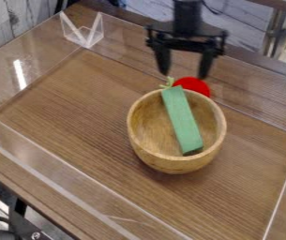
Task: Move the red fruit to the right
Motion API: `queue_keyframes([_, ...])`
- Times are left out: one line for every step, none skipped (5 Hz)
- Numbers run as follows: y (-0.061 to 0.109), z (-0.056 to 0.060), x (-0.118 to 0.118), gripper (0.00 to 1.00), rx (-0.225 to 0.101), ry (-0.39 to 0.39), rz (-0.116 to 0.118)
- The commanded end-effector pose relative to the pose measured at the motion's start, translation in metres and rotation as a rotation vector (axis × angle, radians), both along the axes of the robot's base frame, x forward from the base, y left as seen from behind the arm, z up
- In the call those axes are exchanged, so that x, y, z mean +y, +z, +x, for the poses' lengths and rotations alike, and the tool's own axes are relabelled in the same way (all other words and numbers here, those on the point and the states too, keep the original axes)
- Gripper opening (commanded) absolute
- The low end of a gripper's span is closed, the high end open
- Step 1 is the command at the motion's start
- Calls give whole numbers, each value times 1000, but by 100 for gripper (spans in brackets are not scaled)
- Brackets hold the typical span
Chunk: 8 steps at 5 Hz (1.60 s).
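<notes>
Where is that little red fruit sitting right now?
The red fruit sits on the table just behind the wooden bowl, toward the upper right of the camera view, partly hidden by the bowl's rim, with the open gripper right above it.

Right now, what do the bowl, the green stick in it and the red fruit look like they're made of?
The bowl looks like wood: pale tan with grain lines and a matte finish. The green block is flat, plain and dull, maybe painted wood or foam; I can't tell. The red fruit looks like shiny plastic, since it's smooth and glossy.
</notes>
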<state>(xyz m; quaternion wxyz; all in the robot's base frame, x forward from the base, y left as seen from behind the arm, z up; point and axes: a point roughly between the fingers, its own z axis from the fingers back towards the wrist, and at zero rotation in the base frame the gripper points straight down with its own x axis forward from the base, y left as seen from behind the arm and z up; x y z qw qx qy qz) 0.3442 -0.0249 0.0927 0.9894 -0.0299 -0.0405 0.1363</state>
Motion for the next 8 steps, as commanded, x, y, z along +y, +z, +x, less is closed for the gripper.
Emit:
queue_keyframes([11, 26, -19, 100, -69, 27, -10])
queue_keyframes([-3, 32, -21, 100, -75, 89, -20])
queue_keyframes([-15, 31, -23, 100, -84, 156, -23])
queue_keyframes([-9, 27, -27, 100, -91, 233, -28])
queue_keyframes([-1, 27, -29, 100, -97, 292, -34])
queue_keyframes([0, 30, -33, 0, -100, 348, -37])
queue_keyframes([0, 34, -37, 100, -102, 390, -39])
queue_keyframes([-13, 32, -36, 100, -99, 383, -46])
